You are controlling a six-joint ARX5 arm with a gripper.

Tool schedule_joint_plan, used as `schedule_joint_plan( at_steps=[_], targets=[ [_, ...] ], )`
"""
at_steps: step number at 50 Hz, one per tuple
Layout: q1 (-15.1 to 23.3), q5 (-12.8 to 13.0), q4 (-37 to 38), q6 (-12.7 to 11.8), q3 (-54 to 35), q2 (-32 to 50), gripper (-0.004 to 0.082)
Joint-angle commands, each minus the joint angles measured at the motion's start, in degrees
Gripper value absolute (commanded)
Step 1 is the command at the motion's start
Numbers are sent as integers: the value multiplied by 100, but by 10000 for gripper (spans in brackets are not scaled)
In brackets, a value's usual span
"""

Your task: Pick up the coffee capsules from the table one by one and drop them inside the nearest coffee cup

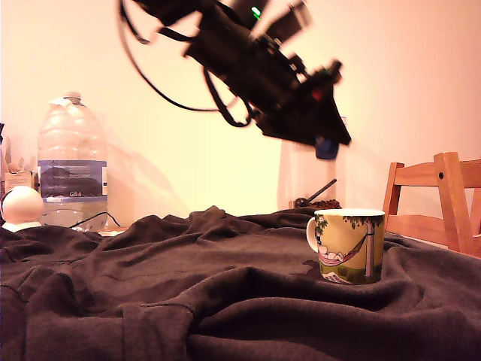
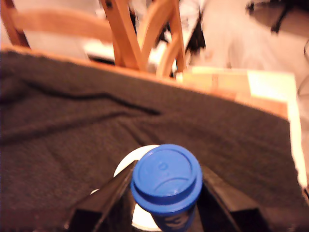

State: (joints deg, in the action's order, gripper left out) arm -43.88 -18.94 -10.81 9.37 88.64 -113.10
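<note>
A dark-blue coffee capsule (image 2: 166, 181) sits between my gripper's two black fingers, which are shut on it. In the exterior view my gripper (image 1: 329, 143) hangs high in the air with the blue capsule (image 1: 325, 148) at its tip, above and slightly toward the exterior view's left of the coffee cup (image 1: 348, 245). That cup, printed with a tree and a pink hammock, stands upright on the dark cloth of the table (image 1: 188, 286). The wrist view shows its white rim (image 2: 126, 166) right beneath the capsule, mostly hidden by it.
A large water bottle (image 1: 72, 162) and a white round object (image 1: 21, 208) stand at the exterior view's left. A wooden chair (image 1: 440, 199) is just past the table edge on the right. A dark bowl with a spoon (image 1: 316, 199) sits behind the cup.
</note>
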Motion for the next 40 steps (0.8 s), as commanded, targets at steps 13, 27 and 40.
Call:
schedule_joint_plan(
  at_steps=[13,27,40],
  targets=[
    [-44,20,-992,260,1189,-887,228],
    [-57,13,-1834,278,2146,-1578,228],
    [-68,17,-2129,313,2249,-1781,228]
  ],
)
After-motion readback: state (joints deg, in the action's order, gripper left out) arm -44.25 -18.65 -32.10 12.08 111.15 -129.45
